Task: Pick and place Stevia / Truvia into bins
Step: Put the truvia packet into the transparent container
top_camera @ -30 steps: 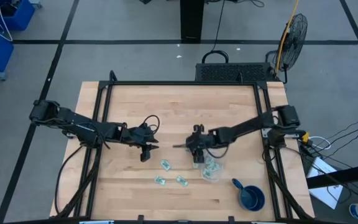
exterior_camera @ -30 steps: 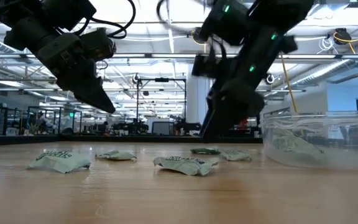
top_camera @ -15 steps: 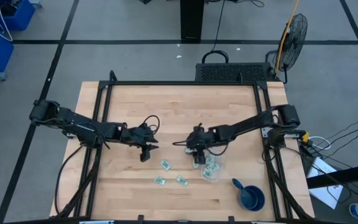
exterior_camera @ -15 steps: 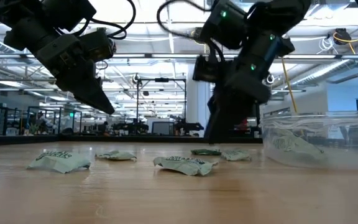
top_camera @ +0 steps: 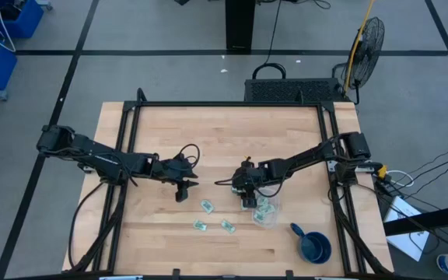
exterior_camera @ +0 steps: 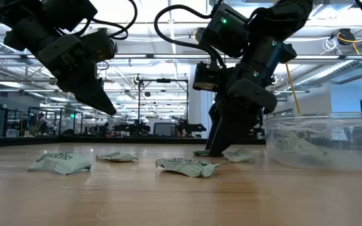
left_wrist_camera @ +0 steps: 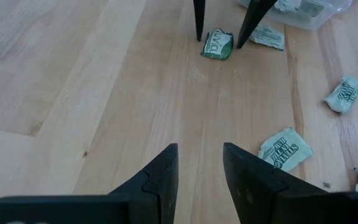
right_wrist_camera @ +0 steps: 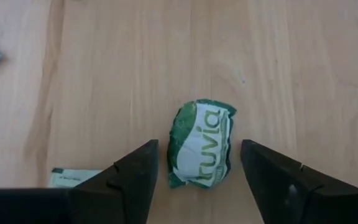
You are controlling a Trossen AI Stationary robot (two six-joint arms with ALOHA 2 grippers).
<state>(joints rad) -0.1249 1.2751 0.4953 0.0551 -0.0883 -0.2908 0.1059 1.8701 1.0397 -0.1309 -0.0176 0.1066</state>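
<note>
My right gripper (right_wrist_camera: 199,148) is open and down at the table beside the clear container (top_camera: 264,215). Its fingers stand on either side of a green-and-white Truvia packet (right_wrist_camera: 201,152) that lies flat on the wood, and a narrow gap shows on both sides. The left wrist view shows the same packet (left_wrist_camera: 216,45) between the two dark fingertips. The container (exterior_camera: 324,143) holds several packets. Three more packets (top_camera: 208,206) (top_camera: 200,225) (top_camera: 227,225) lie flat near the table's near edge. My left gripper (top_camera: 181,193) hangs open above the table, to the left of them.
A dark blue cup with a handle (top_camera: 315,247) stands near the table's near right corner, to the right of the container. Another packet (left_wrist_camera: 267,36) lies against the container's wall. Black frame rails (top_camera: 123,155) run along the table's left and right sides. The far half of the table is bare wood.
My right gripper has come down to the table, and its open fingers now stand around the Truvia packet next to the container. The packets and the container have stayed where they were.
</note>
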